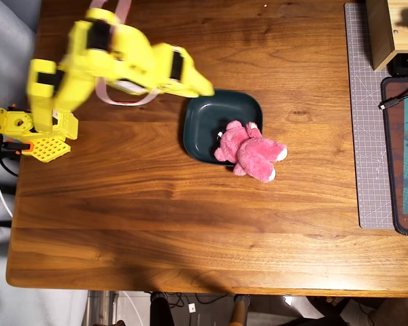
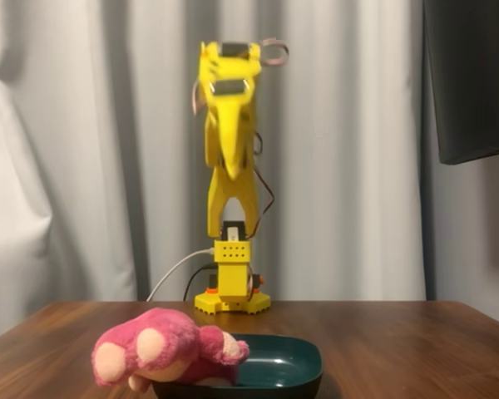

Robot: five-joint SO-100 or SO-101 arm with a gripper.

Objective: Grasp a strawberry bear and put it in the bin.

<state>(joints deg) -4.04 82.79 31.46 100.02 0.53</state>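
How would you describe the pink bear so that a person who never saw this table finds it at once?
Look at the wooden table in the overhead view and find the dark teal dish near its middle, just past the yellow arm. The bear lies across the dish's lower right rim, partly in and partly out. It is the only fluffy pink thing here.

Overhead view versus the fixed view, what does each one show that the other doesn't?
Only the overhead view shows how the strawberry bear lies across the bin: its head end is inside, and the rest hangs over the rim onto the table. It also shows a grey cutting mat at the right edge. Only the fixed view shows the arm raised high and the curtain behind it. Both show the bear draped over the rim and the arm clear of it, blurred by motion.
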